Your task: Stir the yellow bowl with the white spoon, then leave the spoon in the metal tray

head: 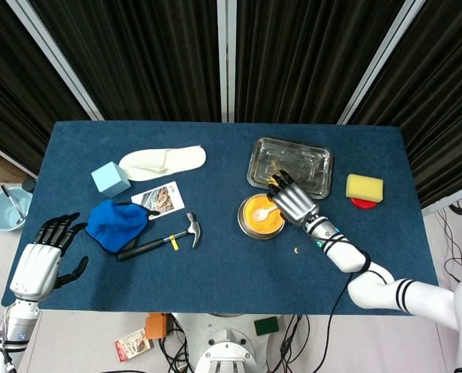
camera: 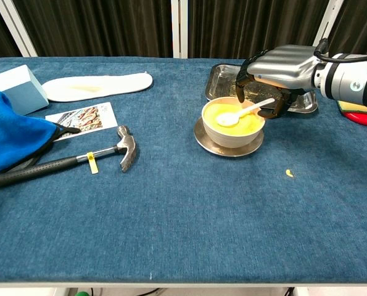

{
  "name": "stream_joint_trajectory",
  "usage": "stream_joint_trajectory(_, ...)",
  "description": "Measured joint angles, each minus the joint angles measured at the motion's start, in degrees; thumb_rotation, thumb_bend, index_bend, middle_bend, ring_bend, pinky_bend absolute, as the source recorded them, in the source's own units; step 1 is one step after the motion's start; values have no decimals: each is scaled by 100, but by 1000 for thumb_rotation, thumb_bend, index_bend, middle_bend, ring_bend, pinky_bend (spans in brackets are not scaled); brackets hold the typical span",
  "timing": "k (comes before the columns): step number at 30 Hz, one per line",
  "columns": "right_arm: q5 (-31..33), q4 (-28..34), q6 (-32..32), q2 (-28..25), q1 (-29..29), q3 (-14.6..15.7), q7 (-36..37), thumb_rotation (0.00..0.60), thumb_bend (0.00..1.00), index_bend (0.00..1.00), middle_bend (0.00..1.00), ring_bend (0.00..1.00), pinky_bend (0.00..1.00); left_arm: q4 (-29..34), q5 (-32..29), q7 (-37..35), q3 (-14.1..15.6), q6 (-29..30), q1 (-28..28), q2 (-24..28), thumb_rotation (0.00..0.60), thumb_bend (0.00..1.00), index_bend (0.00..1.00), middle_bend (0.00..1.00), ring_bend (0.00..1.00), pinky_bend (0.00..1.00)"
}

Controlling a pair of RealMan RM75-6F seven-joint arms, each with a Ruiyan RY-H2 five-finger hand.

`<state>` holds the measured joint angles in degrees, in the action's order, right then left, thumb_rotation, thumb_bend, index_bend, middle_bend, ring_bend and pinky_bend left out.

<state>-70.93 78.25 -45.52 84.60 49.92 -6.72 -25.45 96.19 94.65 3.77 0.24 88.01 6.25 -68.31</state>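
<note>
One yellow bowl on a metal saucer, right of centre on the blue-covered bench. One white spoon, scoop end down in the yellow contents, handle slanting up and to the right into the right hand. Fingers of that hand curled around the handle, holding it above the bowl's far right rim; exact pinch points hidden under the palm. One metal tray just behind the bowl, close to it but touching or not cannot be told; some small crumbs inside.

Left hand at the near left corner of the bench, seen only from the head view, fingers spread apart and holding nothing.

Elsewhere on the bench, one of each: a blue cloth near the left hand, lying just behind the grip end of a hammer with a black handle and a yellow tag; a light blue block further back; a white slipper lying flat behind the cloth; a picture card between slipper and hammer; a yellow sponge sitting on a red disc at the right side, well apart from the bowl. One small yellow crumb on the cloth surface, near side of the bowl. Off the bench, at the far left, a pale blue bowl with a utensil in it.
</note>
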Motion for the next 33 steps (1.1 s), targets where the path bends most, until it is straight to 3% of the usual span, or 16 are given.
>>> stream_joint_trajectory(12,-209,-358,-48,220,48,9,348,600,420,464,238,64,67,-36,-55,-24,-9,-32,3,-12,546,332,185,91,107,131)
stream_joint_trajectory(33,-250,-557,-38,380,105,33,325,600,427,531,266,64,67,-131,-110,-72,7,-37,-33,-28,540,331,184,91,107,131)
